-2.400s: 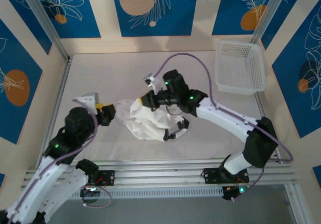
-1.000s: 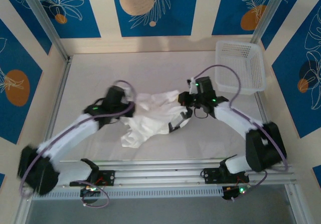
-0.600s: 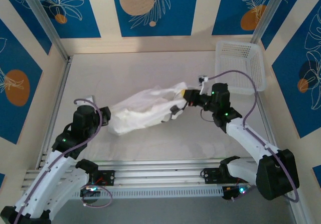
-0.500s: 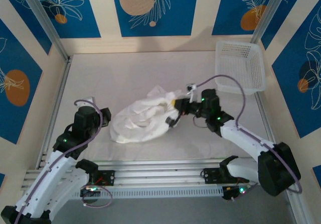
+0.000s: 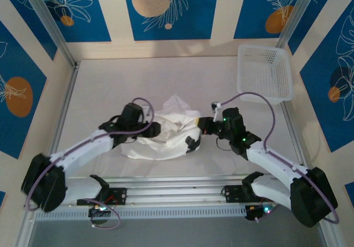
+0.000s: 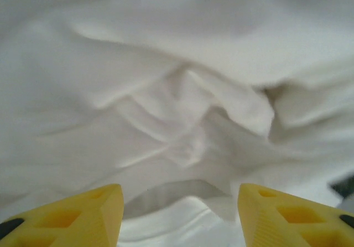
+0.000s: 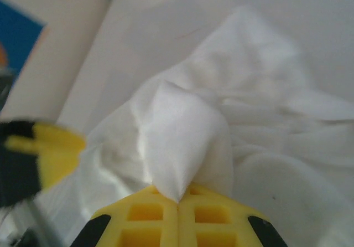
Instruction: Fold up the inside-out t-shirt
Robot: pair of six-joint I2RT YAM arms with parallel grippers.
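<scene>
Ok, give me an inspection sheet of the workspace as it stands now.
Surface: pale table, the shirt lying mid-table.
Job's things: white t-shirt crumpled in a heap, not folded.
Clutter: white lattice basket at the far right corner, nothing seen inside.
Grippers: left gripper open over the shirt's folds; right gripper shut on a pinch of t-shirt.
Cables: purple cable arcing over each wrist, no snag seen.
Surroundings: blue-and-cream panels, aluminium frame posts.

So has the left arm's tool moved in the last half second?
Yes. The left tool has swung rightward, away from the metal rail along the table's left edge, and is now at the left side of the t-shirt.
</scene>
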